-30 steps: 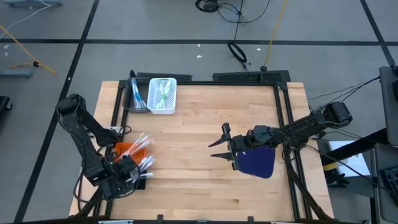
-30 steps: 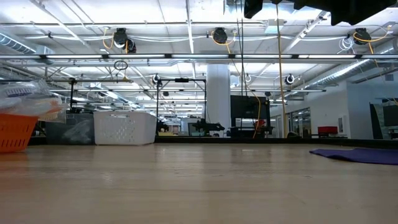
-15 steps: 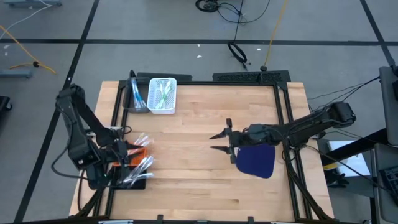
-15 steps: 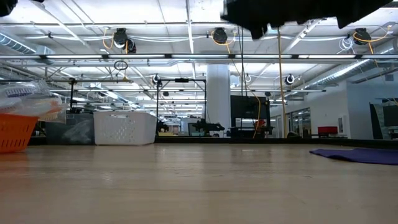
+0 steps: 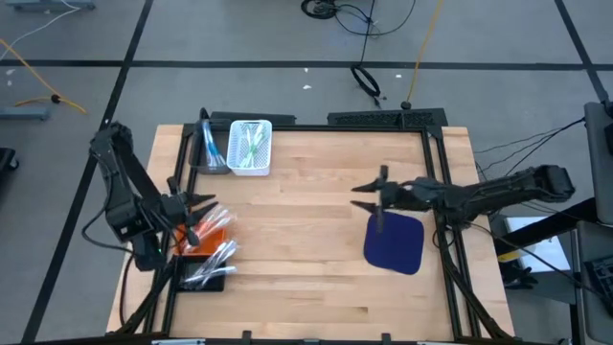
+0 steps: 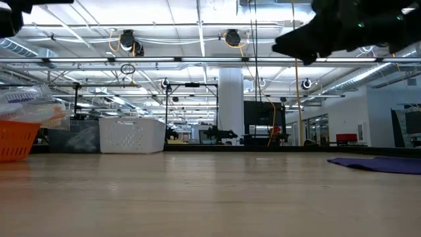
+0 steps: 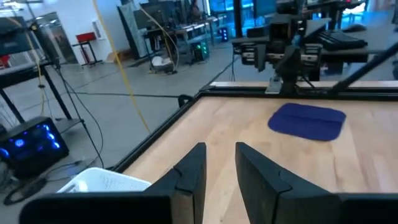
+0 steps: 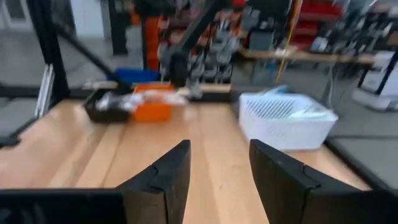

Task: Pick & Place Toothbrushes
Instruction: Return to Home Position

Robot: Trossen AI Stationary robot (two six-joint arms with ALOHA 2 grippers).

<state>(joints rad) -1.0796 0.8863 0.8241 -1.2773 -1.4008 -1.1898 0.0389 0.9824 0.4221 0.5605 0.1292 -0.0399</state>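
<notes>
Toothbrushes in clear wrappers [image 5: 215, 218] lie heaped in an orange basket [image 5: 209, 238] and on a black tray [image 5: 206, 276] at the table's left. More toothbrushes [image 5: 251, 142], green and white, lie in the white basket [image 5: 250, 163] at the far left. My left gripper [image 5: 204, 203] hangs above the orange basket's far side, level, pointing toward the table's right, open by a narrow gap [image 7: 221, 168] with nothing between the fingers. My right gripper [image 5: 364, 196] hovers at the far edge of a blue mat [image 5: 395, 242], level, pointing left, open and empty [image 8: 219, 168].
A dark grey basket with blue toothbrushes stands against the white basket's left side. Black rails [image 5: 383, 119] frame the wooden table. Bare wood [image 5: 297, 249] lies between the orange basket and the blue mat.
My left gripper has risen from the black tray and gone toward the far edge, tipping from pointing down to level and turning toward the table's right. My right gripper has drawn back from the table's middle toward the right edge, over the blue mat's far side.
</notes>
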